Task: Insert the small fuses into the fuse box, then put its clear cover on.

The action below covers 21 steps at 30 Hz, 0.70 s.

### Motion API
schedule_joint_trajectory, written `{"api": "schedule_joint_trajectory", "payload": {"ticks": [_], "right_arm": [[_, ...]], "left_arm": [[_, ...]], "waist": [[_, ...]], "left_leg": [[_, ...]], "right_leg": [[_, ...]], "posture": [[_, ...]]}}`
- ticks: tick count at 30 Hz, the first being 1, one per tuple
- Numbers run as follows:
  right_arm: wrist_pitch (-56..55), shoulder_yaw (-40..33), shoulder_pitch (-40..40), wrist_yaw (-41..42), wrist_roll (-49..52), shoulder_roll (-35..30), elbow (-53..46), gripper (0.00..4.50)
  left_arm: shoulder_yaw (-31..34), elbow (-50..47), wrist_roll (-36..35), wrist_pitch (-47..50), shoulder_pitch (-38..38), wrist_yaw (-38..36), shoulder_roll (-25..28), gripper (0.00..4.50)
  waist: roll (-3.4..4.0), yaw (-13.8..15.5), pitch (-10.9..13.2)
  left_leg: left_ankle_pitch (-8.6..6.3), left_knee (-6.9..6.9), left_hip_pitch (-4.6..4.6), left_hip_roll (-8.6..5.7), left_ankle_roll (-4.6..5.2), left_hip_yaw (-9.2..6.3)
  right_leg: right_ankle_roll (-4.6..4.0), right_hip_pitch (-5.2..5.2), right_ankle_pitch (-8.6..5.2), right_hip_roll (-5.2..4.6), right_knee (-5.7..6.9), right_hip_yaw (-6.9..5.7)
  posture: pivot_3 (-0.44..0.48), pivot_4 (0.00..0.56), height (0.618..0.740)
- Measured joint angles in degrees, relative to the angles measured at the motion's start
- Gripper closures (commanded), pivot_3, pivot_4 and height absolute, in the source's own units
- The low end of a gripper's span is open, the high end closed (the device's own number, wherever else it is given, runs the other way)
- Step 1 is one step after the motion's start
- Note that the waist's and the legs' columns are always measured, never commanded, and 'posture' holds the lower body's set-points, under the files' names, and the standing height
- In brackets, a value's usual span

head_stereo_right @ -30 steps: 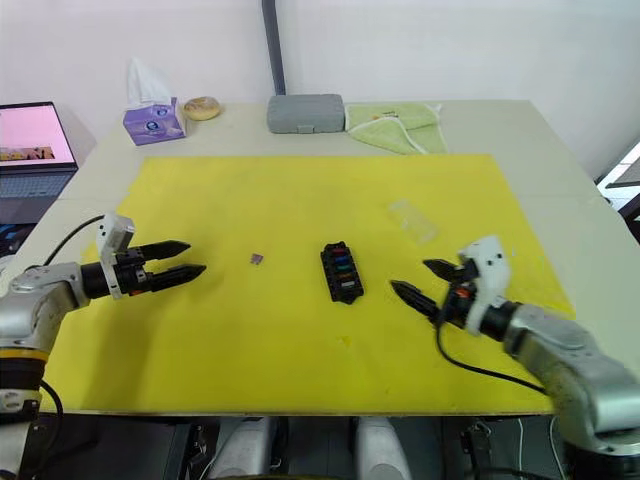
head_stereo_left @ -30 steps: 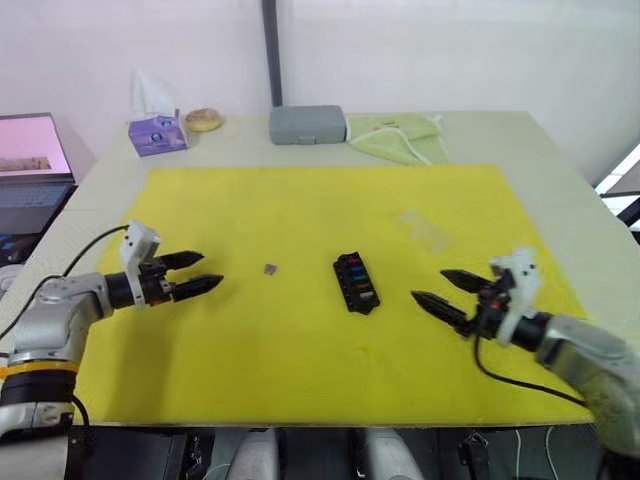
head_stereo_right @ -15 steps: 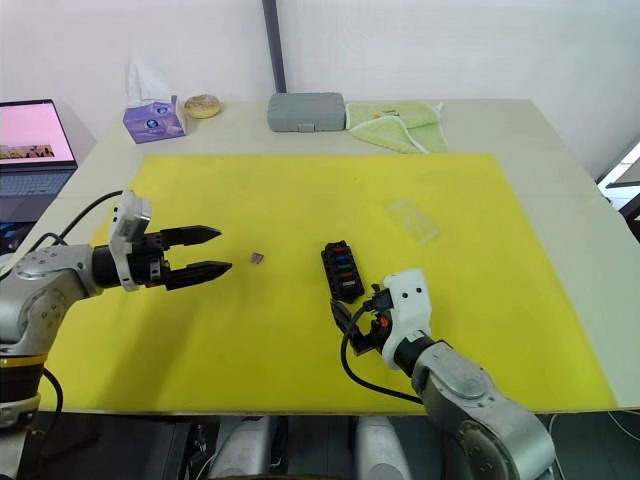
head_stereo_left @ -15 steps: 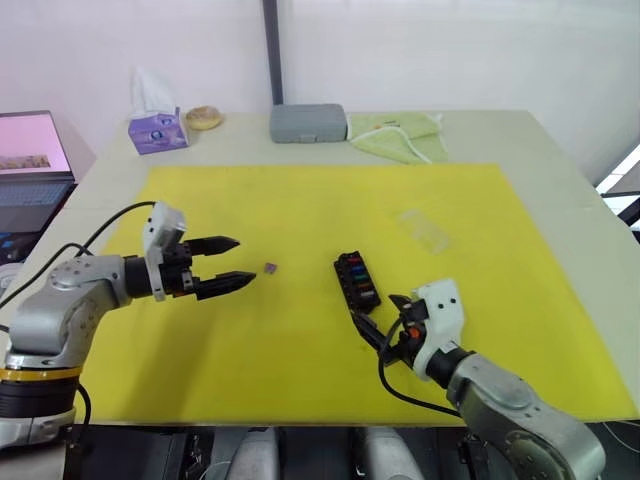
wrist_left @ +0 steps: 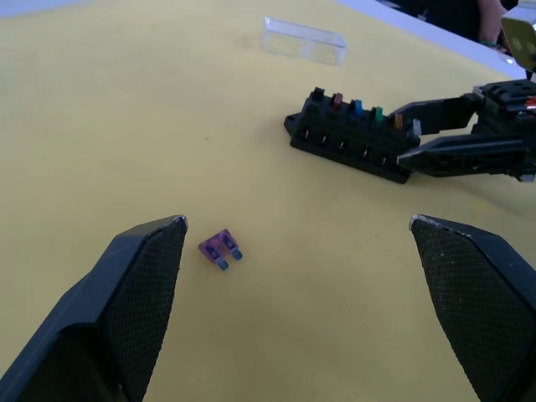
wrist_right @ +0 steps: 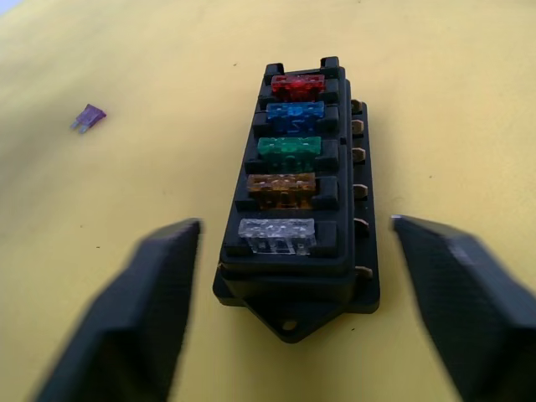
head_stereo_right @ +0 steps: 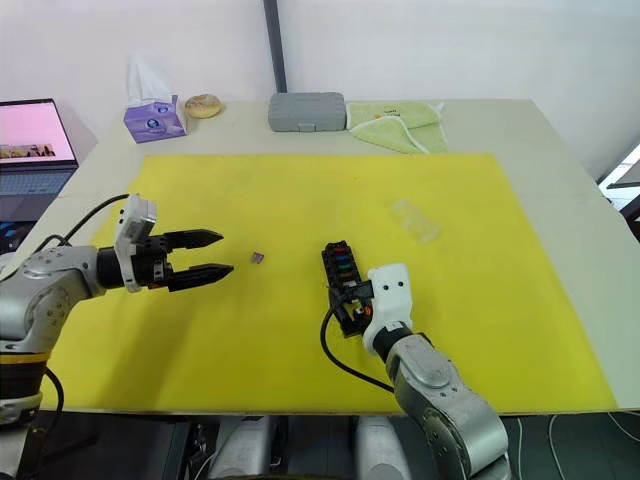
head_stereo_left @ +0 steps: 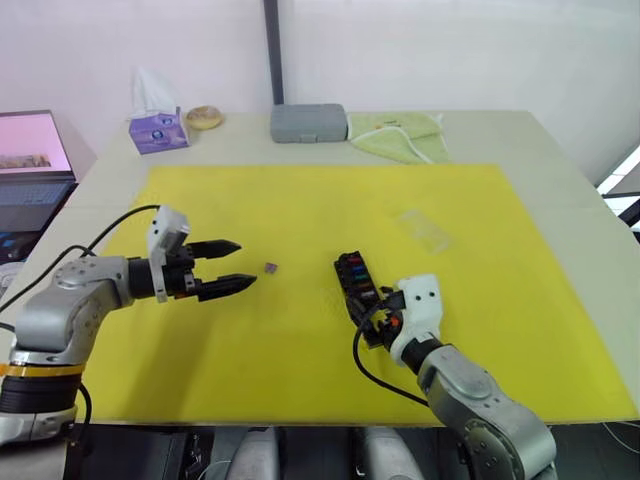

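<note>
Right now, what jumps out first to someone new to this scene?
The small black rectangular fuse box mid-mat, with red, blue, green, amber and clear fuses seated in a column, and the right gripper open at its near end. Next, one tiny purple blade fuse lying loose on the bright yellow mat, just ahead of the open left gripper.

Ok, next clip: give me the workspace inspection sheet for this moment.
Surface: yellow mat on pale table.
Job's things: fuse box holds five fuses; purple fuse loose on mat; clear cover lies apart.
Clutter: grey case, green cloth, tissue box.
Grippers: left gripper open near purple fuse; right gripper open, straddling box's near end.
Cables: black wires on both forearms.
Surroundings: laptop, white wall.
</note>
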Motion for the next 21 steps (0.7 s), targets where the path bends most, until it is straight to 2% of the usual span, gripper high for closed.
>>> {"api": "schedule_joint_trajectory", "payload": {"ticks": [1, 10, 14, 17, 21], "right_arm": [[0.0, 0.2, 0.0, 0.1, -0.3, 0.0, 0.0, 2.56], [1.6, 2.1, 0.9, -1.8, -2.5, 1.9, -1.6, 2.56], [9.2, 4.0, 1.1, -5.9, -2.4, 6.4, -6.5, 2.56], [18.2, 7.2, 1.2, -11.0, -2.2, 12.1, -12.0, 2.56], [24.2, 9.3, -0.4, -17.3, -2.5, 12.4, -14.3, 2.56]], "left_arm": [[0.0, 0.0, 0.0, 0.0, 0.1, 0.0, 0.0, 0.0], [-0.1, -0.1, -0.2, 1.0, 1.4, 0.0, 1.1, 0.0], [-0.5, -0.4, -0.2, 2.3, 1.1, -0.8, 1.7, 0.0], [-1.6, -0.3, -0.2, 3.7, -0.3, -1.8, 2.2, 0.0], [-3.1, -0.1, -0.2, 5.2, -2.0, -4.3, 4.4, 0.0]], "waist": [[0.0, 0.0, 0.0], [-0.01, 0.0, 0.0], [-0.01, 0.0, 0.0], [-0.01, 0.0, 0.0], [-0.05, -0.1, 0.0]], "left_leg": [[0.0, 0.0, 0.0, 0.0, 0.0, 0.0], [0.0, 0.01, -0.01, 0.01, 0.0, -0.02], [0.0, 0.01, -0.06, 0.02, 0.0, -0.11], [0.02, 0.01, -0.18, 0.01, -0.04, -0.16], [0.03, 0.01, -0.17, -0.01, -0.05, -0.13]], "right_leg": [[0.0, 0.0, 0.0, 0.0, 0.0, 0.0], [0.0, -0.01, 0.0, 0.01, 0.02, -0.01], [0.0, -0.14, 0.0, 0.0, 0.08, 0.04], [-0.01, -0.32, 0.0, 0.0, 0.19, 0.05], [-0.01, -0.33, 0.0, -0.02, 0.19, 0.09]], "posture": [[0.0, 0.15, 0.74], [0.0, 0.15, 0.74], [0.0, 0.15, 0.74], [0.0, 0.15, 0.74], [0.0, 0.15, 0.74]]}}
